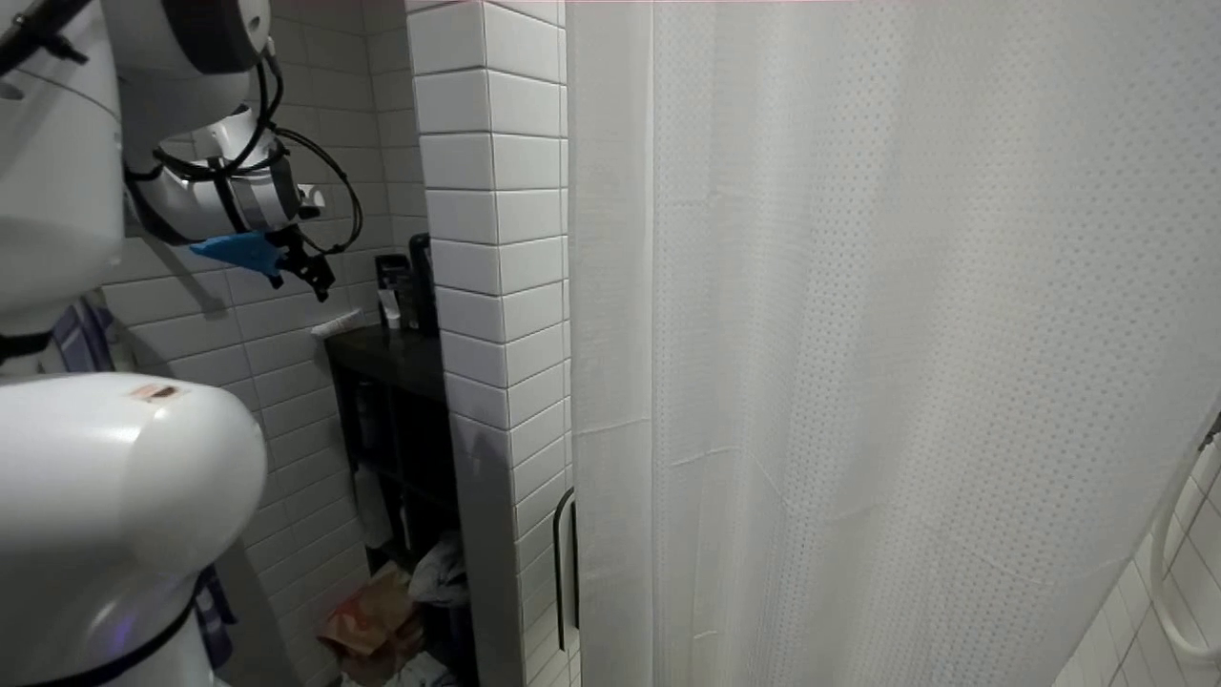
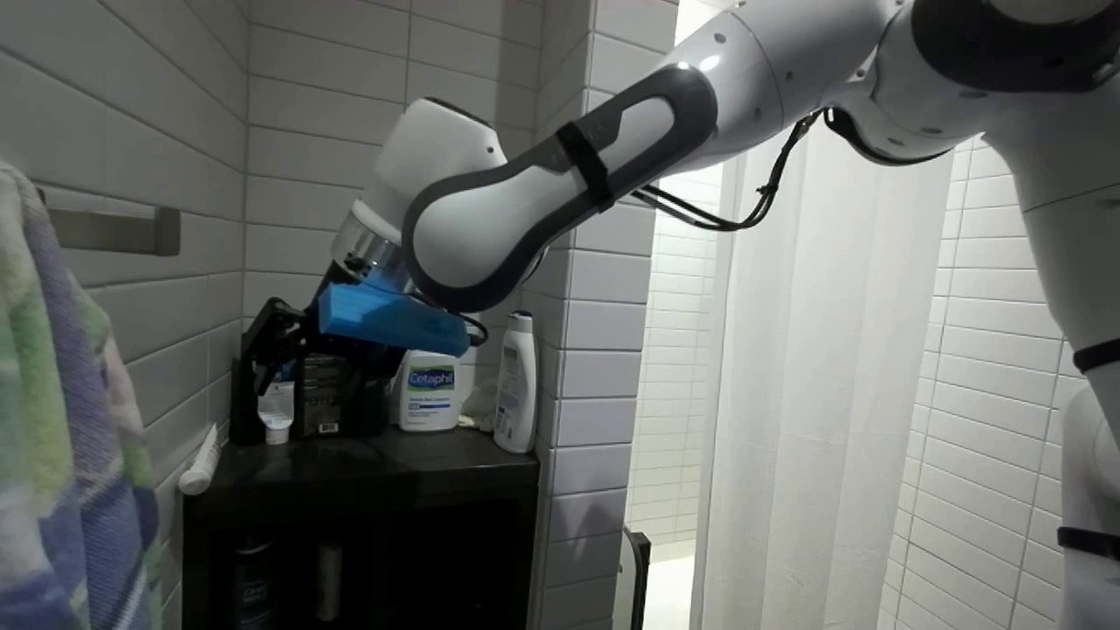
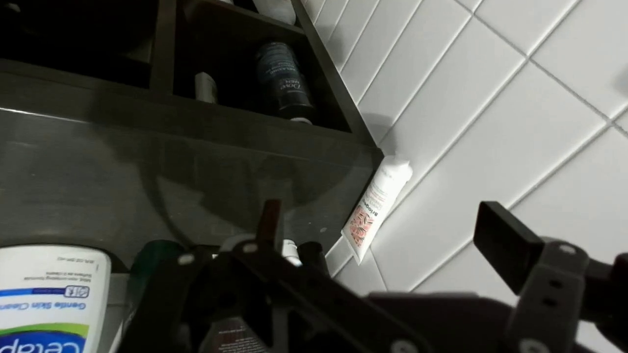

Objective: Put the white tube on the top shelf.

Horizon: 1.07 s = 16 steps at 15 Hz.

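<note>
"So the arm [image 2: 748, 79] is white?"

"Glossy and rounded, yes, with dark grey trim [image 2: 696, 109] around white panels [image 2: 481, 227], and a black strap [image 2: 584, 166] wrapped across."

"And those dots [image 2: 720, 38]?"

"Small, dark and round, scattered over the white."

"What about the wrist [image 2: 429, 166]?"

"It wears a silvery collar [image 2: 372, 248] and a bright blue block [image 2: 389, 320]; black cables [image 2: 719, 226] loop out in both exterior views."

"Something marks the big bulging link [image 1: 114, 477]."

"A reddish-brown patch [image 1: 155, 392], its detail too small to read. Black bands [image 2: 1101, 353] circle other stretches."

"The fingers [image 3: 549, 294]?"

"Black and jointed, with squared pads [image 3: 505, 245] and pale round screw heads [image 3: 567, 249]."
</note>
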Motion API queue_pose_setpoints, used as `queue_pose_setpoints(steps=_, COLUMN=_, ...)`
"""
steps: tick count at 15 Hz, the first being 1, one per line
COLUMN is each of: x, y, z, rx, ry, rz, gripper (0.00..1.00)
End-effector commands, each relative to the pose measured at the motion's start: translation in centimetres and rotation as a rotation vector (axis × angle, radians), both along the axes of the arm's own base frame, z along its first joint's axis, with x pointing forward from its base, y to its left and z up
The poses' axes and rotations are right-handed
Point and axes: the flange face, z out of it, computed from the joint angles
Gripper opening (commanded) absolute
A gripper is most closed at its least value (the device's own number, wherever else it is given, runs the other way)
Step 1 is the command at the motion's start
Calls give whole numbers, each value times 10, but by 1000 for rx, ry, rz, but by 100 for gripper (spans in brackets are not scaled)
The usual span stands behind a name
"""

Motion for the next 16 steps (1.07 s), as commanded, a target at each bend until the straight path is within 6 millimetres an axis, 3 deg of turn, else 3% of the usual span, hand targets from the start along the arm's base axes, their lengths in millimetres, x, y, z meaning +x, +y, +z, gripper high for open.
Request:
queue_pose_setpoints(steps=1, x=18, y=11, z=-10, rx=13, ry=-35, rz=-14, gripper=100)
queue_pose_setpoints(steps=16, x=65, y=49, z=-26, rx=18, ry=-158, rz=-20, gripper=100)
